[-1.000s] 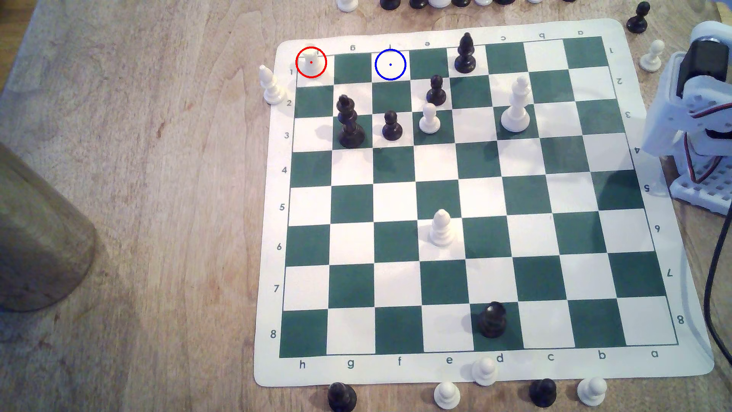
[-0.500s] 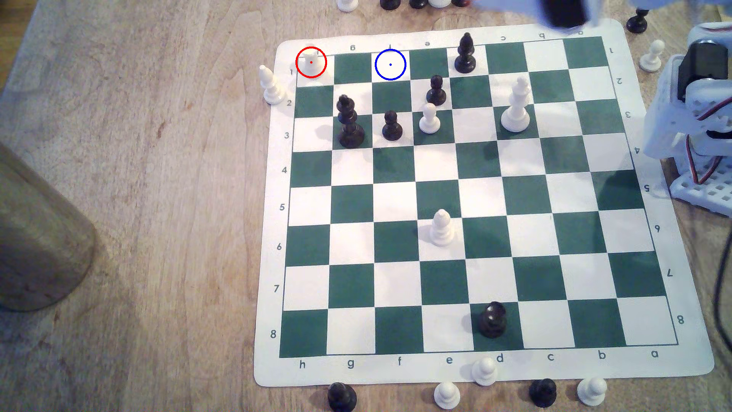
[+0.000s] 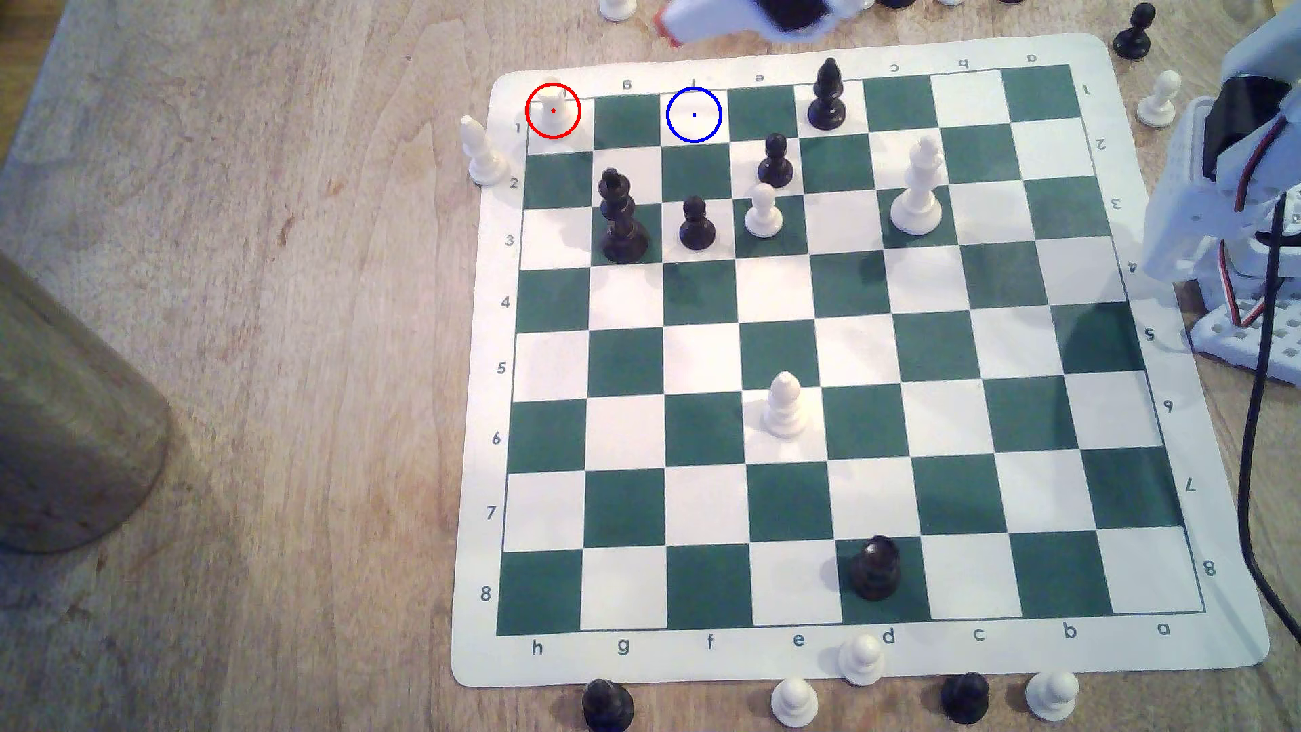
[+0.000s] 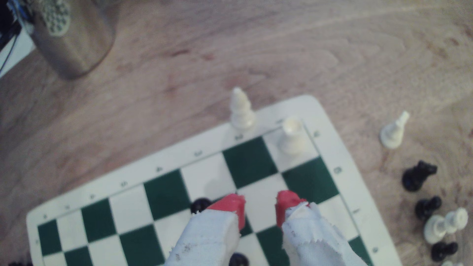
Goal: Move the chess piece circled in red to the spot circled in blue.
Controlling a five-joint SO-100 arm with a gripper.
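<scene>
1. The chess piece (image 3: 552, 112) stands upright on the red-ringed corner square, at the exterior view's far left.
2. The spot (image 3: 693, 115) sits two squares to its right, bare.
3. The gripper (image 4: 259, 208) hangs spread and empty; in the wrist view the piece (image 4: 291, 138) lies ahead, past the red fingertips (image 4: 231, 204).

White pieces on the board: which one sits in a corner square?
The chess piece, stubby and flat-topped, inside the red ring. The other three white pieces stand on inner squares.
</scene>
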